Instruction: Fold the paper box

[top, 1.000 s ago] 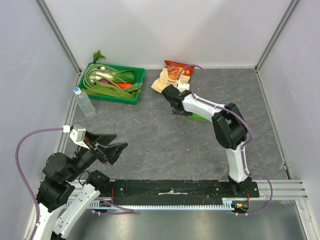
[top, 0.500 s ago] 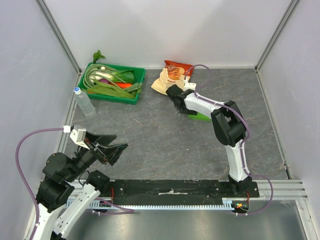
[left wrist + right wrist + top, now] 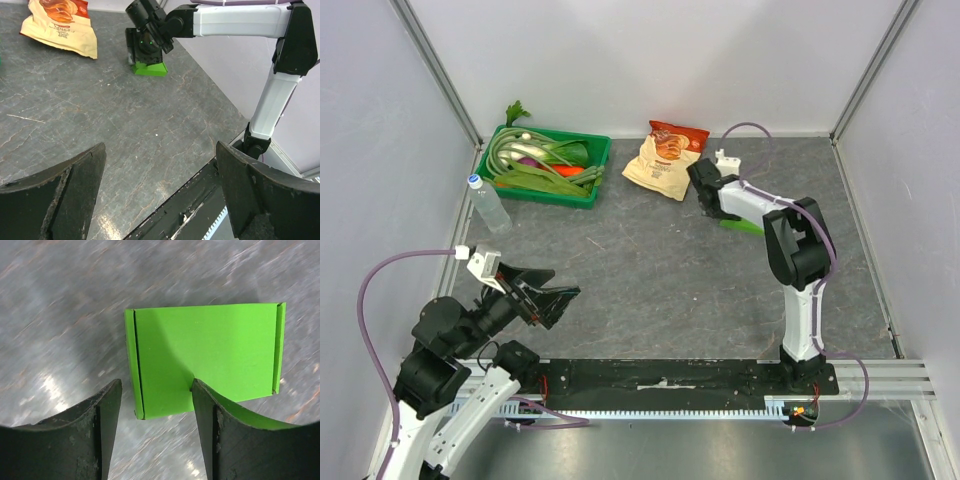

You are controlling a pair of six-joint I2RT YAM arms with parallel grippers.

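The paper box (image 3: 205, 355) is a flat lime-green cardboard piece with creased side flaps, lying on the grey table. In the top view it (image 3: 741, 224) pokes out just right of my right gripper (image 3: 708, 190), and it also shows in the left wrist view (image 3: 150, 68). My right gripper (image 3: 156, 385) is down on the box, sliding it along, with its jaws open. Its left corner lies between the fingers, and the right finger (image 3: 235, 440) overlaps the box's lower edge. My left gripper (image 3: 556, 300) is open and empty (image 3: 160, 147), raised over the near left of the table, far from the box.
A beige-and-red snack bag (image 3: 665, 158) lies just left of the right gripper. A green tray of vegetables (image 3: 516, 190) sits at the back left, with a water bottle (image 3: 488, 203) beside it. Walls close in the table on three sides.
My right gripper has swung right, away from the snack bag, and the green box has shifted right with it. The left arm has barely moved.
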